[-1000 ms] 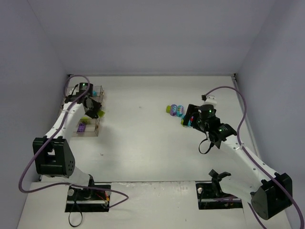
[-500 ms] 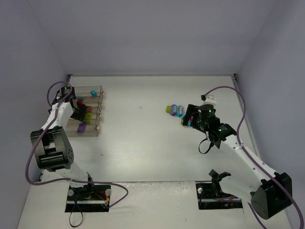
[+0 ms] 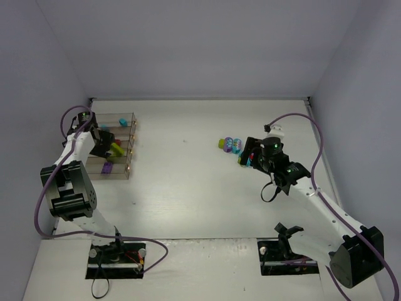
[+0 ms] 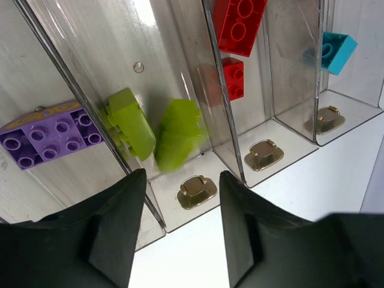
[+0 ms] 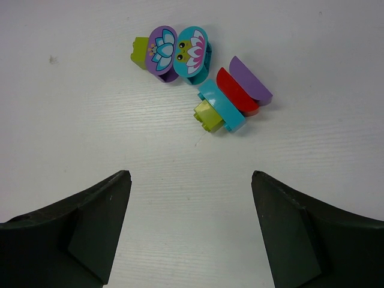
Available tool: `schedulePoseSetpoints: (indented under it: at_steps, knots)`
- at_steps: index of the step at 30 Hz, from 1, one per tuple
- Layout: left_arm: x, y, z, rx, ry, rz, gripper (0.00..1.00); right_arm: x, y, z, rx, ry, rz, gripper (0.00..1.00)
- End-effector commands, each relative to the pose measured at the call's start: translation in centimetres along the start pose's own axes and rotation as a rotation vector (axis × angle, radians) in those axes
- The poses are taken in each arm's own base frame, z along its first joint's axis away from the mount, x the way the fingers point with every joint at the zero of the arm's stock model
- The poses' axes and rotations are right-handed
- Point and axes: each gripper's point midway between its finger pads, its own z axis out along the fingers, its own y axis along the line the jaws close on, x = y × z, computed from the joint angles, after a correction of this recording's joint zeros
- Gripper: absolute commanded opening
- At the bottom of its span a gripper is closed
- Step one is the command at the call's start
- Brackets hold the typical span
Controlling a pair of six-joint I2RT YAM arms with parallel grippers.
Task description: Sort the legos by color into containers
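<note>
In the containers' [image 4: 222, 120] lime compartment: lime green brick [image 4: 178, 133], just released, blurred beside a second lime brick [image 4: 127, 123], one more sorted; left gripper [image 4: 183, 180] fingers newly parted, empty; right gripper [image 5: 191, 180] spread wide above unsorted legos [image 5: 231, 99].

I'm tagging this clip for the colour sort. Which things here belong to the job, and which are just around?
Job: clear bins; purple brick, lime bricks, red bricks, cyan brick inside them; loose bricks ahead of the right tool; left tool.
Just around: cables, table, walls.
</note>
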Motion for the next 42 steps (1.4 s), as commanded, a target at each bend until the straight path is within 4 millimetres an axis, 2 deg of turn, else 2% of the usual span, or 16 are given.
schedulePoseSetpoints:
  at_steps: [1, 4, 9, 14, 15, 17, 18, 20, 21, 22, 25, 30, 34, 37, 42]
  knots:
    - [-1.5, -2.4, -1.5, 0.073, -0.039, -0.036, 0.47, -1.6, 0.4, 0.5, -0.007, -0.054, 0.004, 0.78]
    - [-1.5, -2.5, -1.7, 0.075, -0.042, -0.034, 0.55, -1.6, 0.4, 0.7, -0.006, -0.050, -0.002, 0.78]
    - [-1.7, -3.0, -2.7, 0.104, -0.046, -0.026, 0.55, -1.8, 0.2, 1.1, 0.011, -0.053, -0.013, 0.78]
    - [-1.9, -4.9, -6.3, 0.217, -0.080, 0.098, 0.56, -2.4, 0.3, 1.9, 0.027, -0.057, -0.050, 0.78]
    - [-1.4, -5.5, -7.5, 0.248, -0.092, 0.180, 0.56, -2.0, 0.2, 2.6, 0.037, -0.035, -0.061, 0.77]
    - [-0.8, -6.3, -9.0, 0.292, -0.114, 0.317, 0.57, -2.4, 0.4, 3.1, 0.042, -0.030, -0.076, 0.77]
    - [0.6, -7.0, -10.3, 0.333, -0.120, 0.386, 0.58, -2.0, 0.2, 3.8, 0.057, -0.013, -0.084, 0.77]
    - [1.9, -7.4, -11.4, 0.368, -0.141, 0.525, 0.60, -2.5, -0.3, 4.3, 0.097, -0.021, -0.087, 0.77]
    - [2.7, -7.7, -12.6, 0.404, -0.150, 0.570, 0.61, -2.3, -0.7, 4.8, 0.116, -0.010, -0.088, 0.77]
    - [4.5, -8.0, -13.3, 0.437, -0.133, 0.632, 0.62, -2.4, -1.2, 5.1, 0.138, -0.010, -0.081, 0.77]
    - [8.0, -7.8, -14.6, 0.504, -0.091, 0.755, 0.63, -2.6, -2.6, 6.1, 0.189, 0.000, -0.027, 0.77]
    - [11.9, -6.3, -14.5, 0.545, -0.025, 0.889, 0.63, -1.9, -4.2, 8.3, 0.254, 0.043, 0.065, 0.77]
    - [14.6, -6.1, -15.1, 0.610, 0.010, 0.979, 0.63, -1.7, -3.8, 9.7, 0.237, 0.085, 0.065, 0.75]
    - [16.4, -5.6, -15.3, 0.639, 0.038, 1.046, 0.63, -0.6, -3.4, 9.9, 0.219, 0.127, 0.078, 0.69]
    - [17.9, -4.9, -14.7, 0.643, 0.073, 1.076, 0.63, 1.1, -3.1, 9.1, 0.271, 0.153, 0.257, 0.64]
